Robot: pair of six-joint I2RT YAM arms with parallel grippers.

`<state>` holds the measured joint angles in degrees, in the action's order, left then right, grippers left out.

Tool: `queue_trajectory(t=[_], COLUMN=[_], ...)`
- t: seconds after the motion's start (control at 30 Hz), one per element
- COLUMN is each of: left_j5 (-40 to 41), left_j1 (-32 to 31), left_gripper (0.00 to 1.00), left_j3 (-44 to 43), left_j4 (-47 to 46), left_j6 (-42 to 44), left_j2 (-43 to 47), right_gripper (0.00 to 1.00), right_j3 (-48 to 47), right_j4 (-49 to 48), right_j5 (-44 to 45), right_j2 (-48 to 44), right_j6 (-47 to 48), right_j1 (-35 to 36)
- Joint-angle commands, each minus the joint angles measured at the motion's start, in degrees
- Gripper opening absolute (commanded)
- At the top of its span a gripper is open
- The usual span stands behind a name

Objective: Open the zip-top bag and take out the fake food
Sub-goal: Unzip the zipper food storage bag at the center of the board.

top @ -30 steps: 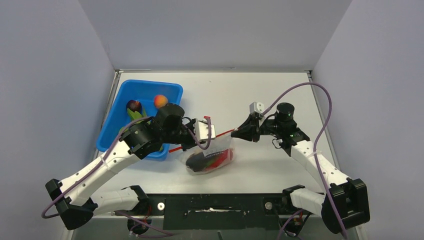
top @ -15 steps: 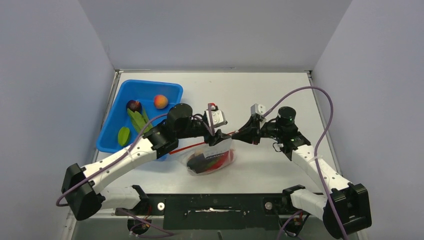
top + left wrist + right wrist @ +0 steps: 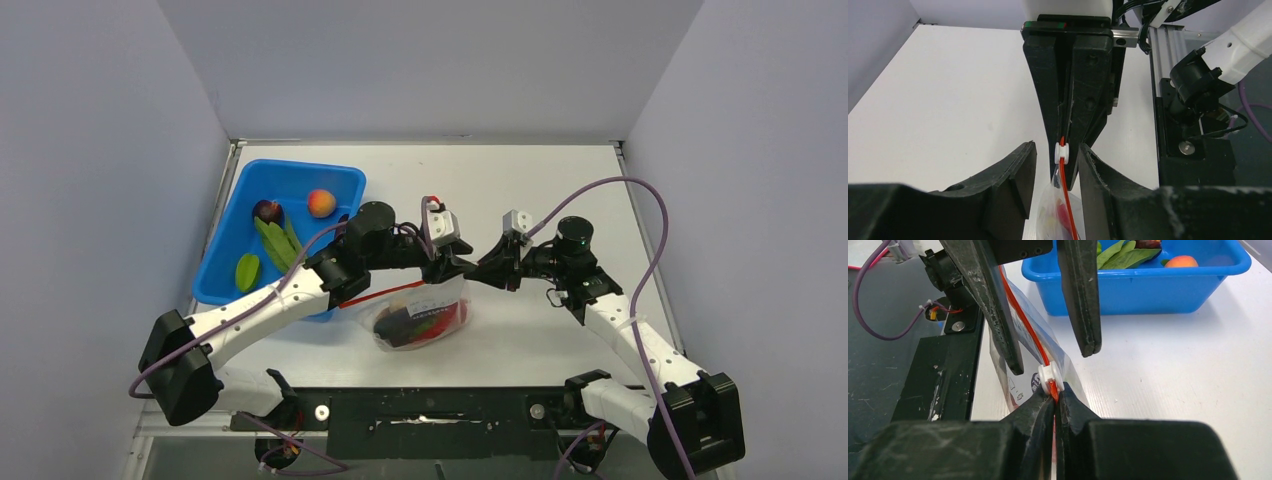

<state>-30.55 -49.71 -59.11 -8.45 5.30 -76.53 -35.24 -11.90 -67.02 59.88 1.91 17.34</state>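
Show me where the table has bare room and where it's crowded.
Free on the table: the far strip right of the blue bin, behind both grippers; the near patch between the zip-top bag and the right arm. Crowded: the middle, where left gripper and right gripper meet at the bag.

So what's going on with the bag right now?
The right gripper is shut on the zip-top bag, pinching the end of its orange-red strip. The left gripper is open, with the white slider between its jaws but not gripped. The fake food is inside the bag.
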Motion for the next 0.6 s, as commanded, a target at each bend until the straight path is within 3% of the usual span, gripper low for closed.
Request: queue_trajectory(t=[0.0,0.3,0.57], left_j5=[-3.38,-4.69,-4.44], left_j1=[0.05,0.02,0.0], left_gripper=[0.34,0.31,0.15], left_j3=[-2.77,-4.23,-4.39], left_j4=[-4.53,-1.5,-1.35], left_j6=[-1.57,-0.77,-0.52], left_j2=[-0.29,-2.15,-2.38], right_gripper=[0.0,0.0,0.0], right_j3=[-1.05,-1.05,-0.97], right_j4=[-1.16,-1.01,-0.69], right_j5=[0.62,0.77,1.02], right_j2=[-0.59,-0.47,-0.35], right_j6=[1.03,1.17,1.26], right_j1=[0.27,0.24,0.24])
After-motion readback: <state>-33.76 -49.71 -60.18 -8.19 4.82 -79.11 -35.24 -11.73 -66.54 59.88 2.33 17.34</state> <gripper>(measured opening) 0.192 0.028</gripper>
